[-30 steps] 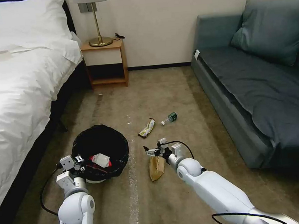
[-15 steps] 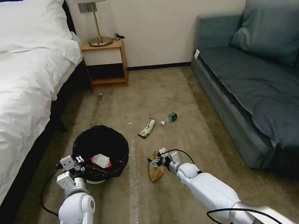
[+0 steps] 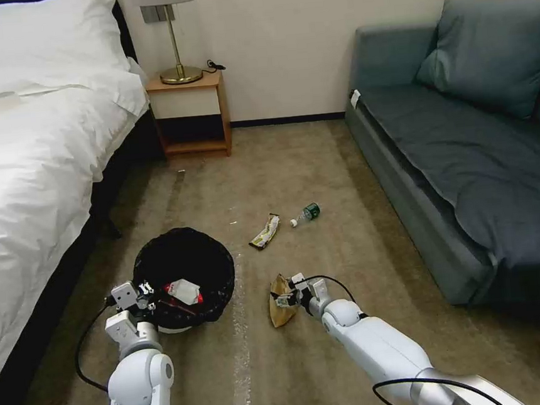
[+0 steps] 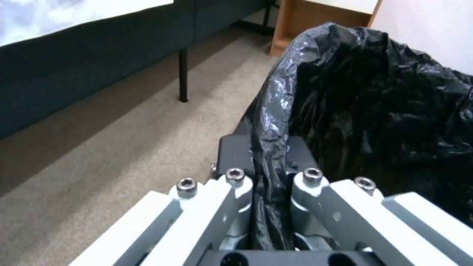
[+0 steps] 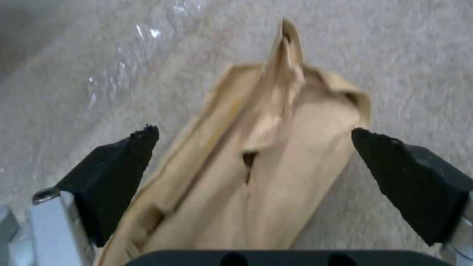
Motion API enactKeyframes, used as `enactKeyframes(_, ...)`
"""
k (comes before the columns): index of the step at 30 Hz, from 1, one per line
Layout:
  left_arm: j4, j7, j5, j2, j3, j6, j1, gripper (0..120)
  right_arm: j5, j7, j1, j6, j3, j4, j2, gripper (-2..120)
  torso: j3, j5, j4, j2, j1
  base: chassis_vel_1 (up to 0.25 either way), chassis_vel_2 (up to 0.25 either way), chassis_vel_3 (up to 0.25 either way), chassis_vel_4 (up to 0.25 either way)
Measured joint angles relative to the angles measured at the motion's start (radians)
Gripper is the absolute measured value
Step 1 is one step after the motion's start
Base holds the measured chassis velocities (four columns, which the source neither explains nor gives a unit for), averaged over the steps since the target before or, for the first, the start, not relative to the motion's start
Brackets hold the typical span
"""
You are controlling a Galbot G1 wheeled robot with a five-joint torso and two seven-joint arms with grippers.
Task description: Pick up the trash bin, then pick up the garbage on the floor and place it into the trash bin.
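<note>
The trash bin (image 3: 187, 260), white with a black liner (image 4: 374, 111), hangs just off the carpet on my left. My left gripper (image 3: 147, 296) (image 4: 270, 177) is shut on its near rim, pinching the liner. A red snack packet (image 3: 182, 292) lies inside it. The brown paper bag (image 3: 280, 315) (image 5: 266, 166) lies on the carpet. My right gripper (image 3: 283, 299) (image 5: 255, 133) is down over the bag and open, one black pad (image 5: 123, 166) on either side of it. Farther off lie a yellow-black wrapper (image 3: 265, 231) and a small green-labelled bottle (image 3: 306, 214).
A white bed (image 3: 23, 186) runs along the left and a grey-blue sofa (image 3: 468, 166) along the right. A wooden nightstand (image 3: 190, 115) with a lamp stands at the far wall. A silvery tape strip (image 3: 240, 362) runs along the carpet between my arms.
My right gripper has come down and back towards me onto the paper bag, staying open. The left gripper still holds the bin, which shifted only slightly.
</note>
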Motion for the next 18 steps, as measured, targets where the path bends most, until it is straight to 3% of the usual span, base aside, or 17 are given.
enactKeyframes(18, -0.015, -0.001, 0.013, -0.004, 0.006, 0.0, 0.021, 4, -0.065, -0.04, -0.012, 0.041, 0.06, -0.074, 0.036, 99, 0.0, 0.0001, 0.0, 0.0, 0.0, 0.0, 0.0, 0.0, 0.0)
